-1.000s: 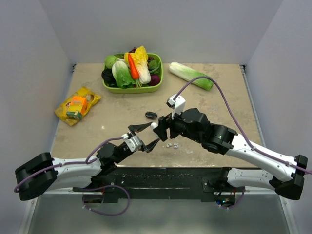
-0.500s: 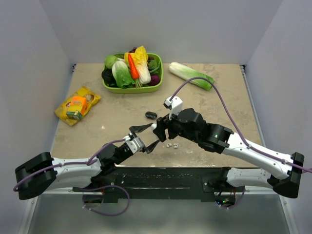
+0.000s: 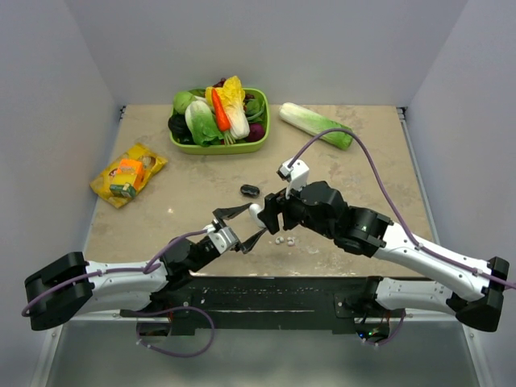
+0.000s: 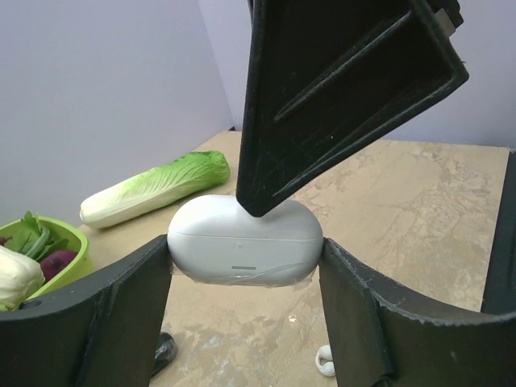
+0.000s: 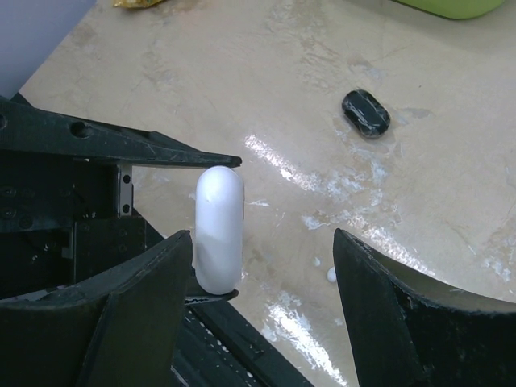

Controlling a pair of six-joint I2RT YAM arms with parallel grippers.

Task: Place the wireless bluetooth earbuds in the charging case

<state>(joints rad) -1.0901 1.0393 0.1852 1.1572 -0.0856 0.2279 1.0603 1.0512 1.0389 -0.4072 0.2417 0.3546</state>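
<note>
**While the case hangs pinched, two buds wait on the table**

As the left pincer (image 4: 246,250) clamps the white case (image 4: 242,230) end to end, holding it clear of the table (image 3: 185,193), the right pincer (image 5: 262,242) stands spread wide, one finger resting on the case's top edge. The lid looks shut, with only a thin seam showing. Both buds (image 3: 285,240) lie on the table just below the right pincer, close together.

My read is that this case is light, hard and glossy, so it is likely to squirt out of a loose squeeze. The rounded ends suit holding, and the seam is where to pry. The buds are tiny and smooth, probably prone to rolling or flicking away. They want a gentle pinch across their widest part.

The table is a shiny marbled beige with glare patches. A black oval thing (image 3: 250,190) sits just beyond the pincers. Farther off are a basket of vegetables (image 3: 211,150), a cabbage (image 3: 314,125) and a yellow packet (image 3: 127,174). Pale walls (image 3: 48,97) close in on three sides.
</note>
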